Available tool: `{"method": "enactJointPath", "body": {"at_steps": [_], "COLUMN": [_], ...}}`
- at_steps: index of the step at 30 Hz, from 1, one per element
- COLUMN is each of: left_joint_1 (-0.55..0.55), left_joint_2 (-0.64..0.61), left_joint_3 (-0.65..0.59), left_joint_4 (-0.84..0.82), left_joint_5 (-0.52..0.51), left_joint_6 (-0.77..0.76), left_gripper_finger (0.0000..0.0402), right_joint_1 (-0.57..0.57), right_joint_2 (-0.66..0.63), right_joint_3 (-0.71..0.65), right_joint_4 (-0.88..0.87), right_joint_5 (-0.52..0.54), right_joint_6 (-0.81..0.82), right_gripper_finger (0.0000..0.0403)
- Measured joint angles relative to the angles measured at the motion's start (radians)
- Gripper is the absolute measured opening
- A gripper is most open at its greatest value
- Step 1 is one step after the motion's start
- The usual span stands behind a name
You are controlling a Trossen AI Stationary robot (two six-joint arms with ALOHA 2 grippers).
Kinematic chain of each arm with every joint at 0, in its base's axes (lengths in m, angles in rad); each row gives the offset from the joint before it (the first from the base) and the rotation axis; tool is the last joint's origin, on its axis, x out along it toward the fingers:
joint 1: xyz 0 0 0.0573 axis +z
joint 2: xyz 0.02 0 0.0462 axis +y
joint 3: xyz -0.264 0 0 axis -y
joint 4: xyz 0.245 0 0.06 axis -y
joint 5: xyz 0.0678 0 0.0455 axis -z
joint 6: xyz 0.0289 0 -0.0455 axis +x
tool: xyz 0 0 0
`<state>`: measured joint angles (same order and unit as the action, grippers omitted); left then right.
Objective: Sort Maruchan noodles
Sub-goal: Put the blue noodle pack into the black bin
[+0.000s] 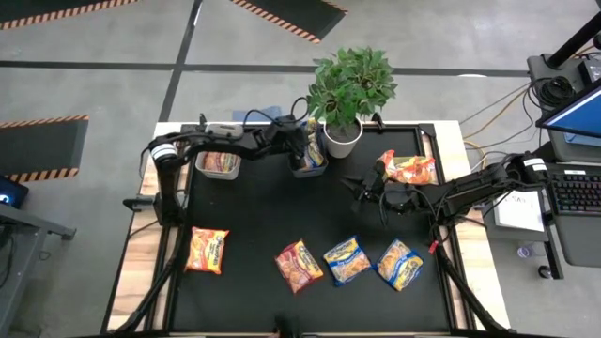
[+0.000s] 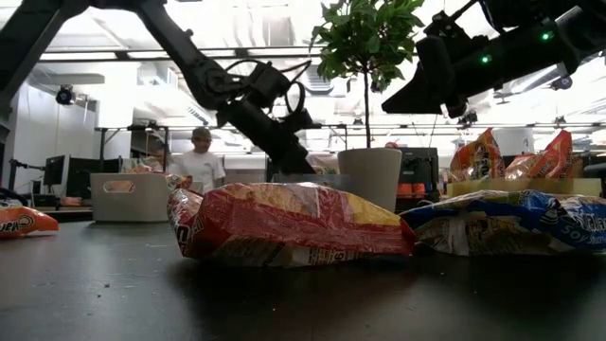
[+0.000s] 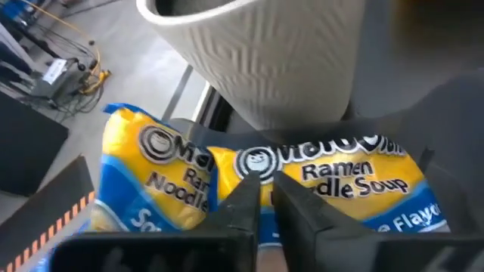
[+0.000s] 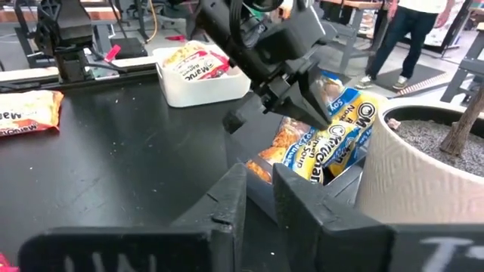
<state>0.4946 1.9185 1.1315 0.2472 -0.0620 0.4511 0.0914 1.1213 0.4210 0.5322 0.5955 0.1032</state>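
Note:
Blue-and-yellow Maruchan packets (image 3: 355,181) stand on edge in a dark bin (image 4: 249,162) at the table's far side, next to a white plant pot (image 1: 342,139). My left gripper (image 3: 265,189) reaches over this bin, shut, its tips at the packets' upper edge (image 4: 333,125). My right gripper (image 1: 355,190) hovers right of the table's middle, pointing toward that bin, its fingers (image 4: 227,204) almost together with nothing between them. Loose packets lie flat near the front edge: one orange (image 1: 207,250), one red (image 1: 299,265) and two blue (image 1: 346,260). My left gripper comes slanting down from the table's left over the dark bin. Its shut fingertips (image 3: 248,198) stand at the upper edge of the front blue-and-yellow packet (image 3: 302,170). I cannot tell whether they touch it or pinch any of it.
A light bin (image 1: 218,162) at the far left holds red-orange packets. Another bin (image 1: 408,169) at the far right holds orange ones. The plant (image 1: 349,83) overhangs the far edge. A person (image 2: 201,161) stands in the room beyond the table.

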Motion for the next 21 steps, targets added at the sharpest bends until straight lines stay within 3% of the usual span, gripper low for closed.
{"method": "enactJointPath", "body": {"at_steps": [7,12,21], "left_joint_1": [0.0,-0.005,-0.003], "left_joint_2": [0.028,0.028,-0.004], "left_joint_3": [0.006,0.006,0.055], "left_joint_4": [-0.027,-0.08,-0.077], "left_joint_5": [0.002,0.138,0.135], "left_joint_6": [-0.027,-0.027,-0.011], "left_gripper_finger": [0.0015,0.0003,0.0001], "right_joint_1": [0.0,0.0,0.0], "right_joint_2": [0.0,0.0,0.0], "right_joint_3": [0.0,0.0,0.0], "right_joint_4": [-0.003,-0.003,-0.005], "right_joint_5": [0.0,0.0,0.001], "right_joint_6": [-0.01,-0.01,-0.01], "right_gripper_finger": [0.0048,0.0049,0.0048]}}
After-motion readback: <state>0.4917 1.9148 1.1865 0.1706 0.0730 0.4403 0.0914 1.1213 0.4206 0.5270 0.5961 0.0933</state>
